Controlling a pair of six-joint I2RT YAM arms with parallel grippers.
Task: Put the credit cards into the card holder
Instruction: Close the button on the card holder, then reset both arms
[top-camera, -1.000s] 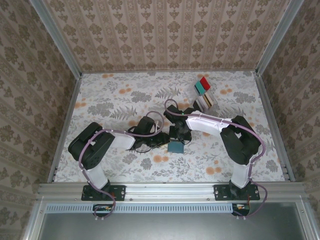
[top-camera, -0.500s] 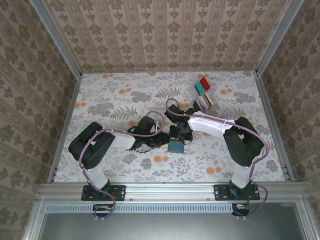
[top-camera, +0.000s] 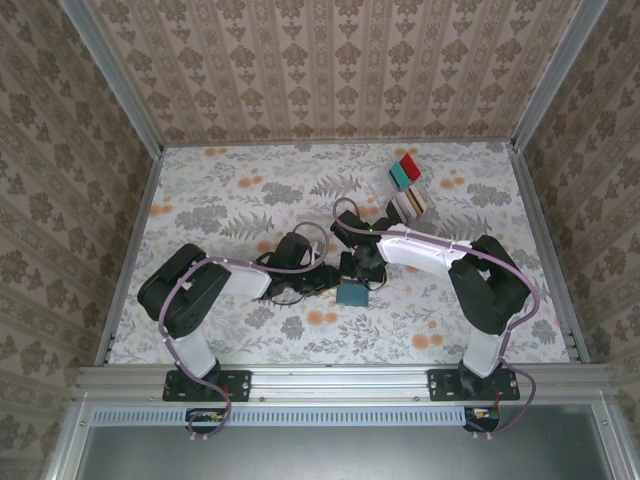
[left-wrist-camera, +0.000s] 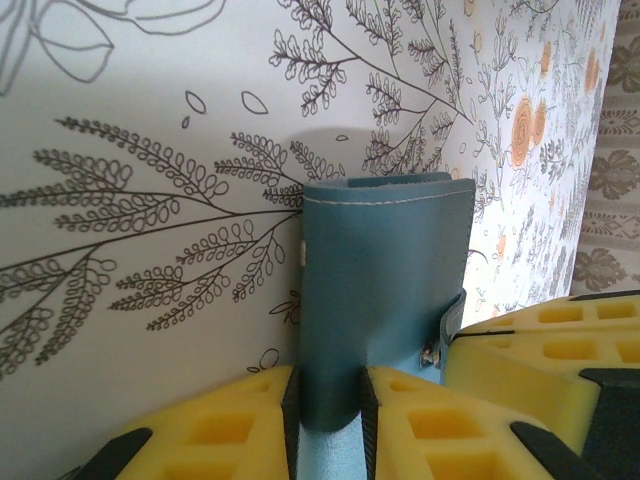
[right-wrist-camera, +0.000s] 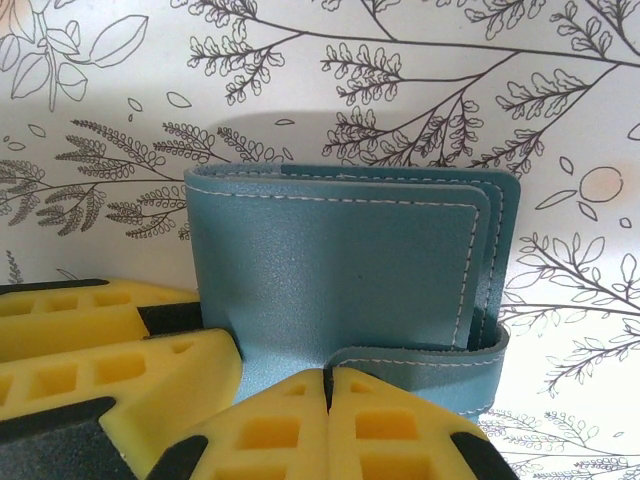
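Card holder (right-wrist-camera: 340, 260) lies flat on the floral table cover (top-camera: 230, 200), near the middle of the table and towards the arms' side, held from both sides. The left gripper (left-wrist-camera: 327, 392) has its yellow fingers (left-wrist-camera: 240, 430) closed to a narrow gap, with one dark teal panel of the holder clamped between them. The right gripper (right-wrist-camera: 325, 390) is closed fully, its two pads meeting in a dark seam. The holder's lower flap runs into that seam and curls round to the right. The stitched outer face lies beyond the fingertips, with a darker teal back layer showing at its right edge. Well apart, towards the far right, a clear tray (top-camera: 408, 188) holds red and teal pieces, and thin whitish and tan credit cards (top-camera: 413, 204) stand beside them.
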